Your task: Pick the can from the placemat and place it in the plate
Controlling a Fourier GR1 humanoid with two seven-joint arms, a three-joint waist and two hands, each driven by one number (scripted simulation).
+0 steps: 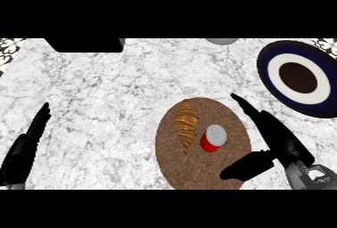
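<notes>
A red can [212, 138] with a silver top stands upright on the round brown placemat [197, 171], right of a croissant [186, 122]. The plate [269, 67], dark blue with a white ring and dark centre, lies at the far right. My right hand [276, 138] is open just right of the can, fingers stretched up along the mat's right edge and the thumb low over the mat; it is apart from the can. My left hand [25, 149] rests open at the left edge.
A black block [85, 44] sits at the counter's back left. A grey round object [220, 41] peeks in at the top edge. Patterned tiles show in both top corners. White marble counter spreads between the left hand and the placemat.
</notes>
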